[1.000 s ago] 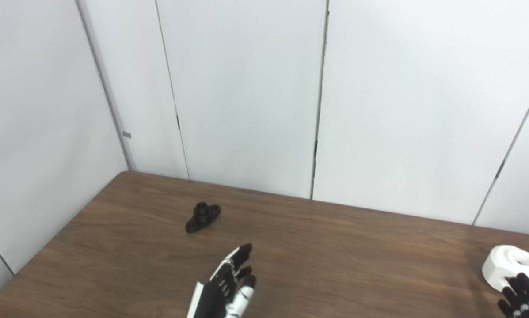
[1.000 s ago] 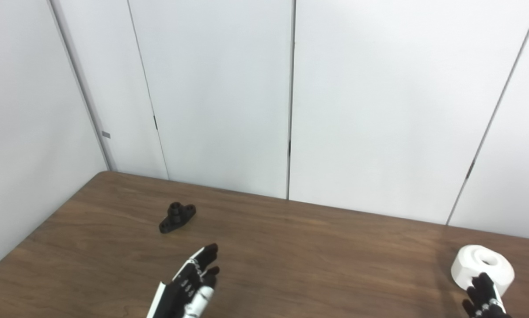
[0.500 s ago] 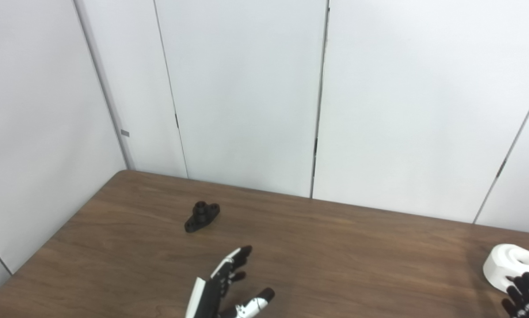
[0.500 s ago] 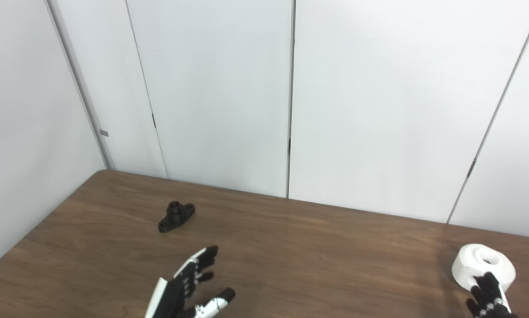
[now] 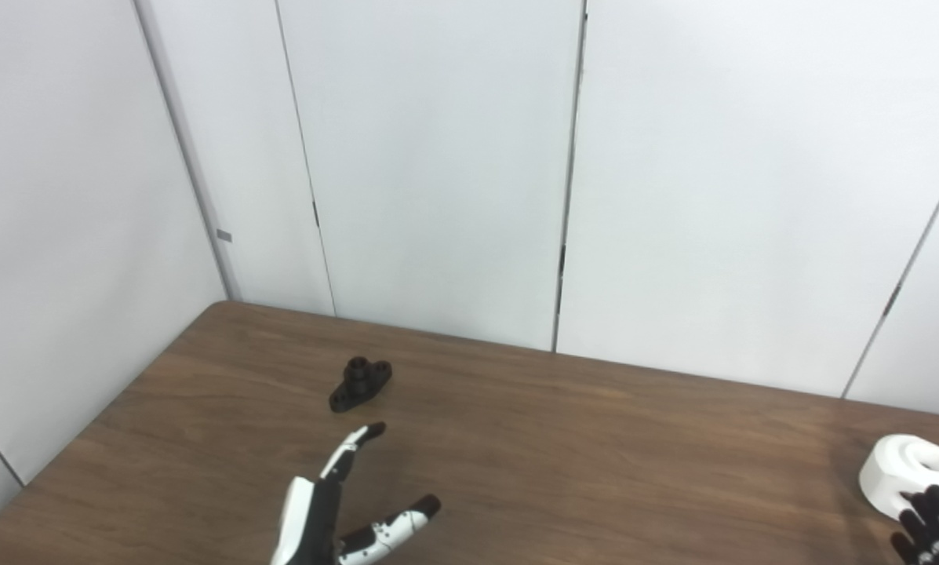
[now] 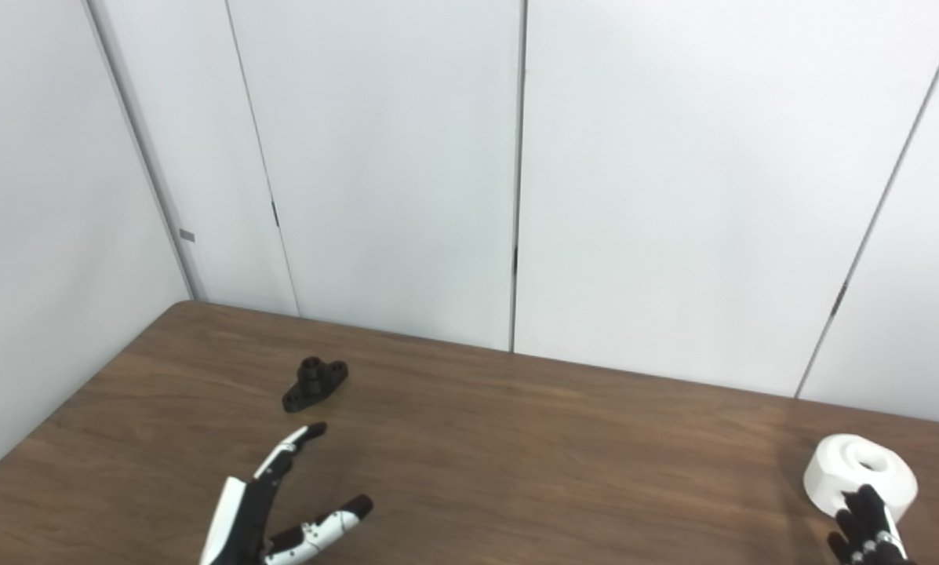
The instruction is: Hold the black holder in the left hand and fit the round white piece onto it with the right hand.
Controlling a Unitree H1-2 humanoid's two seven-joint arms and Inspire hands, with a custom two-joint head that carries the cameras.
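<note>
White wall panels behind brown worktop. Left hand now shifted leftward, nearer black holder, fingers spread apart, empty. Right hand just beside round white piece, fingers' state unclear. Reaching begun, nothing grasped yet.

Left hand, fingers spread, hovers near the black holder on the table.
</note>
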